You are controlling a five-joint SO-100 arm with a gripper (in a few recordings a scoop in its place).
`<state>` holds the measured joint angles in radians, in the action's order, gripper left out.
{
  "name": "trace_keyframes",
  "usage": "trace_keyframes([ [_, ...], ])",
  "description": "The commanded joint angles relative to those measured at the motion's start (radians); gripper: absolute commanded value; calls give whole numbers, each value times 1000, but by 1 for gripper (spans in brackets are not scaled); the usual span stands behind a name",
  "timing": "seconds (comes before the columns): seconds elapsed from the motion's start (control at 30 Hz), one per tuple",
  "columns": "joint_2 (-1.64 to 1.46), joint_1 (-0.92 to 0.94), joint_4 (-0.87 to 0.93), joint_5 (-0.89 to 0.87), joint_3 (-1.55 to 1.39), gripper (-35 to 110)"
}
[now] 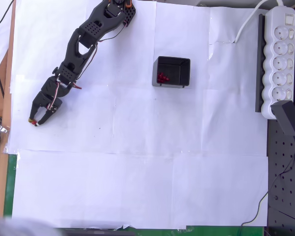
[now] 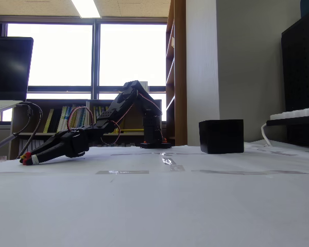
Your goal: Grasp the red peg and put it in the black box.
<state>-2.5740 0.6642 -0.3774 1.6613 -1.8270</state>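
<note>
White paper table [image 1: 137, 187] | hand [image 1: 33, 121] low at left, fingertips nearly together, a bit of red at the tips | black box [image 1: 171, 72] well apart

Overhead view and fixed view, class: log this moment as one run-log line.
gripper: low at paper's left edge, red at tips, peg grasp unclear | black box: apart, right of arm | red pegs: cluster in box

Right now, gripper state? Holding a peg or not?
Gripper: stretched out low over the paper, fingers nearly together with a bit of red at the tips; whether that is a held peg cannot be told.
</note>
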Motion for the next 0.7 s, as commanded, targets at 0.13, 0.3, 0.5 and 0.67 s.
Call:
trace_keyframes([
  [0.13,370,-40,634,-97,-77,0],
  [0.3,607,-101,925,-153,-35,0],
  [0.5,871,-250,1259,-215,-28,0],
  [0.67,1057,-426,1459,-250,-26,0],
])
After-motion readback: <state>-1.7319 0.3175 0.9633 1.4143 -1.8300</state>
